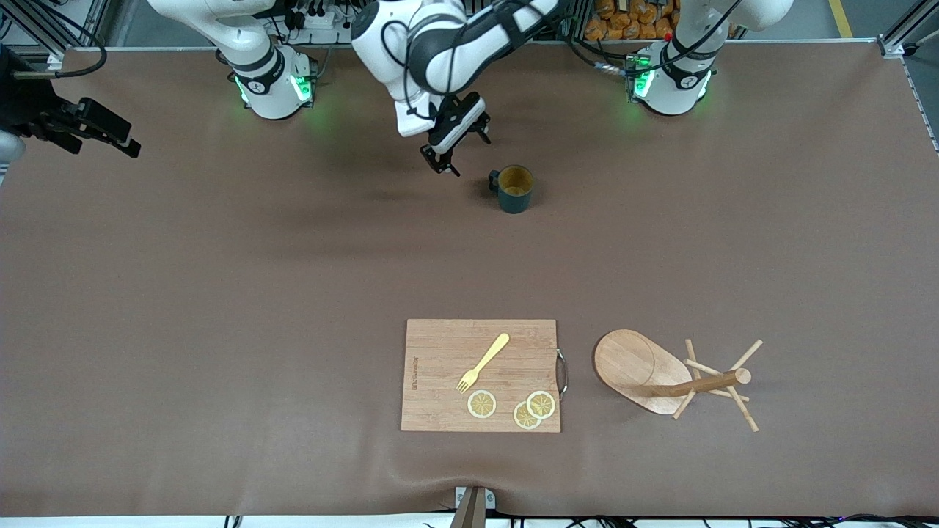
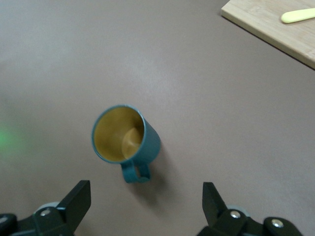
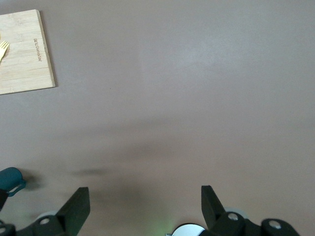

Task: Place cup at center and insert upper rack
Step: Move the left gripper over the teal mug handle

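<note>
Cup (image 1: 515, 189) (dark teal, mustard inside) stands upright on the bare brown table (image 1: 220, 293), about midway along the edge where the robot bases stand and a little in from it, handle pointing toward the right arm's end. Nothing is touching it.

Left gripper (image 1: 456, 144) hangs over the table just beside the cup on the handle side, fingers (image 2: 78, 199) spread apart, nothing between them; in the left wrist view the cup (image 2: 125, 137) sits ahead of the open fingers.

Right gripper (image 1: 110, 136) is over the table near the corner at the right arm's end by the bases, waiting, fingers (image 3: 76, 206) apart and empty.

Mug tree (image 1: 671, 378) stands upright near the camera-side edge, toward the left arm's end, oval base flat on the table, post and pegs standing up above it.

Wooden cutting board (image 1: 480, 375) sits beside it, near the middle of the camera-side edge, carrying a yellow fork (image 1: 483, 362) and three lemon slices (image 1: 482, 404).
</note>
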Controlling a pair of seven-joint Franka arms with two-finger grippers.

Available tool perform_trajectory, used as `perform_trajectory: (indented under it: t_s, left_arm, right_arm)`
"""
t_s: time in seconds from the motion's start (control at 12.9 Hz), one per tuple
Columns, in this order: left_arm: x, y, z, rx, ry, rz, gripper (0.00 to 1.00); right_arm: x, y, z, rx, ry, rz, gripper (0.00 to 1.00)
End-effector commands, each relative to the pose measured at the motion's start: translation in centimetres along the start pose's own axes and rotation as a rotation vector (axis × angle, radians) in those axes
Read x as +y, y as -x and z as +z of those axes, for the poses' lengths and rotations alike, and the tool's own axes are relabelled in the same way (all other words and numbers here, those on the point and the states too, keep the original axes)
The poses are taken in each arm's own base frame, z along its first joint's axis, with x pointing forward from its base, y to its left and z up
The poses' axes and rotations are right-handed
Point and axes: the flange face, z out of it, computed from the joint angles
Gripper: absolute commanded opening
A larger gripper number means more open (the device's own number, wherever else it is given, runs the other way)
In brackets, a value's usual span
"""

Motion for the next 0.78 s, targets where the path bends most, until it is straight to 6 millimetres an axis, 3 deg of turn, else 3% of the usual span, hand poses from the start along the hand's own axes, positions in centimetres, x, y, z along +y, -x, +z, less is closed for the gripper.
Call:
perform_trajectory:
  t_s: [0.0,0.31,0.54,0.7]
  left_arm:
    - [0.6,3.3,1.3,0.108,0.026,-0.088,1.0]
    - [0.8,5.4,4.5,0.176,0.011,-0.172,1.0]
    - [0.2,7.6,5.9,0.217,0.031,-0.277,1.0]
    - [0.3,8.9,8.0,0.271,0.039,-0.323,1.0]
  right_arm:
    - [0.7,0.1,-0.1,-0.015,0.028,-0.006,1.0]
    - [-0.7,-1.0,-0.1,0.025,0.108,-0.098,1.0]
    - [-0.2,-3.2,0.4,0.01,0.105,-0.085,1.0]
    - [0.7,-3.7,0.5,0.016,0.098,-0.066,1.0]
